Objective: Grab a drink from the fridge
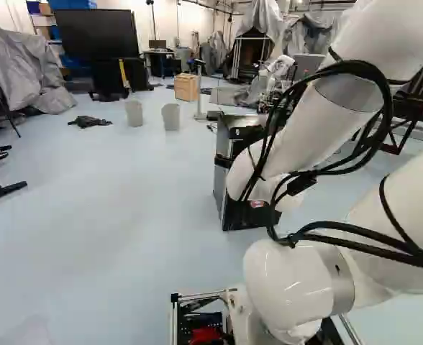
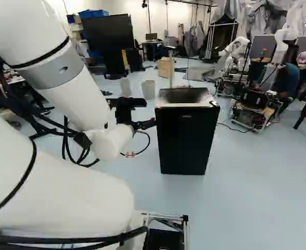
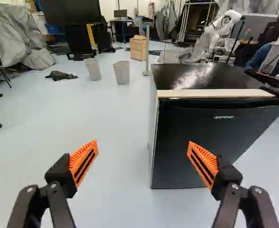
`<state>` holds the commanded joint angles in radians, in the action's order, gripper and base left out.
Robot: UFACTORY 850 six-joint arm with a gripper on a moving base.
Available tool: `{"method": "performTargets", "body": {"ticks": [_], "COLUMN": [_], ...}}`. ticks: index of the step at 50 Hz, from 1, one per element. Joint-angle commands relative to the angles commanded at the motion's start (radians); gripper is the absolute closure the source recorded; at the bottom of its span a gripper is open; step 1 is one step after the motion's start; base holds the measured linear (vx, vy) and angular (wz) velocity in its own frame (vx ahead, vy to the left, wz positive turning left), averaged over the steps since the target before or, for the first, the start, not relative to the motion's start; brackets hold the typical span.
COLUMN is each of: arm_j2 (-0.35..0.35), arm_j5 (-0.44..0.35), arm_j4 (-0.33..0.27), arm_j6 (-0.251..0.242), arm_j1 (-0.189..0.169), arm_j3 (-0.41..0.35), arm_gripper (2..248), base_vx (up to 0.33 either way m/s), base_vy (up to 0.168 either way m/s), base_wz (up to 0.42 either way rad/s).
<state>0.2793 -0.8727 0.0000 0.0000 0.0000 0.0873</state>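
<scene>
In the right base view my gripper [image 2: 147, 124] hangs just left of the black fridge [image 2: 186, 138], partly behind the arm's wrist. The wrist view shows the gripper [image 3: 143, 144] open, its orange pads wide apart with nothing between them. Ahead of it stands the small fridge [image 3: 208, 137], upright, its door closed and a pale strip along the front top edge. One finger overlaps the door in that view; the other has floor behind it. In the left base view the arm covers much of the fridge [image 1: 221, 176]. No drink shows; the fridge's inside is hidden.
Two grey bins [image 3: 122, 72] and a wooden box [image 3: 138, 48] stand beyond the fridge. Farther back are a large dark screen [image 1: 96, 34] and covered equipment [image 1: 26, 68]. Another robot [image 2: 236, 49] stands behind the fridge to its right, beside a wheeled frame [image 2: 252, 112].
</scene>
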Motion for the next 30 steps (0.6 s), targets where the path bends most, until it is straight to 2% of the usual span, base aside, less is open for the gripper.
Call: {"method": "performTargets", "body": {"ticks": [30], "arm_j2": [-0.002], "arm_j5": [0.000], "arm_j4": [0.000], "arm_j6": [0.000], "arm_j1": [0.000], "arm_j3": [0.002], "arm_gripper": [3], "base_vx": [0.000], "base_vy": [0.000], "base_wz": [0.000]}}
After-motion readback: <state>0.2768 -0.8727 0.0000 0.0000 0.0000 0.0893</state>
